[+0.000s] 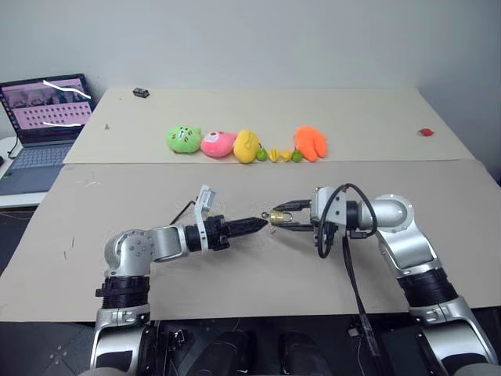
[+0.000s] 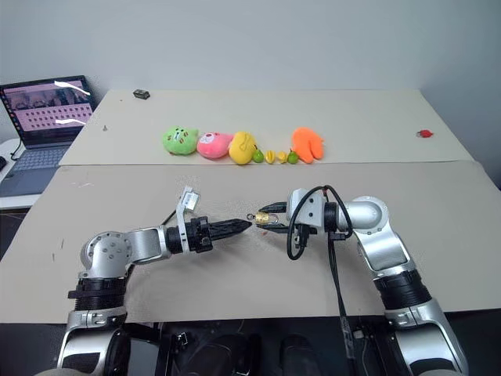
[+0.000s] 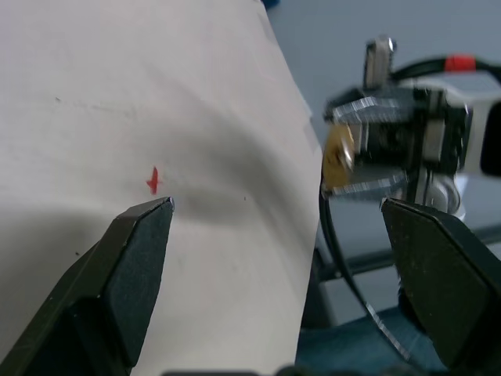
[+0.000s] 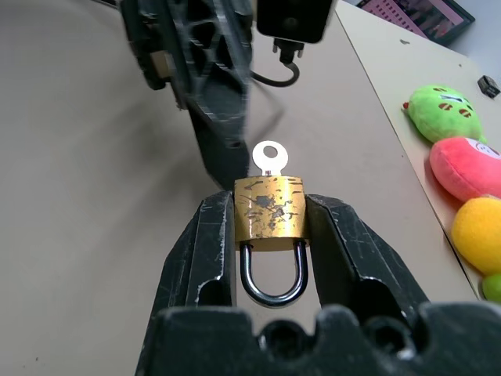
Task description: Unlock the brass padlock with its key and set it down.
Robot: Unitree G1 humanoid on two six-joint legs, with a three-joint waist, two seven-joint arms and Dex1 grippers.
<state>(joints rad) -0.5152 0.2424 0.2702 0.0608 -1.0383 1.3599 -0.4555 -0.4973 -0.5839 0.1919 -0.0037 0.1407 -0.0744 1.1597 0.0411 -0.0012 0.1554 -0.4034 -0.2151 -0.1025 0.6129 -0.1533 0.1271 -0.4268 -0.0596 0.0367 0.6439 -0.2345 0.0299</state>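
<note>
Pinched between the right gripper's [image 4: 269,235] two black fingers, the brass padlock [image 4: 270,207] hangs above the table [image 1: 258,274], shackle toward the wrist. Its key [image 4: 271,159] sticks out of the far end. Facing it, just beside the key, the left gripper [image 3: 278,227] has its fingers spread wide, holding nothing.

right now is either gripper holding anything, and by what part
The right gripper holds the brass padlock by the two sides of its body, the key sticking out. The left gripper is open and holds nothing.
</note>
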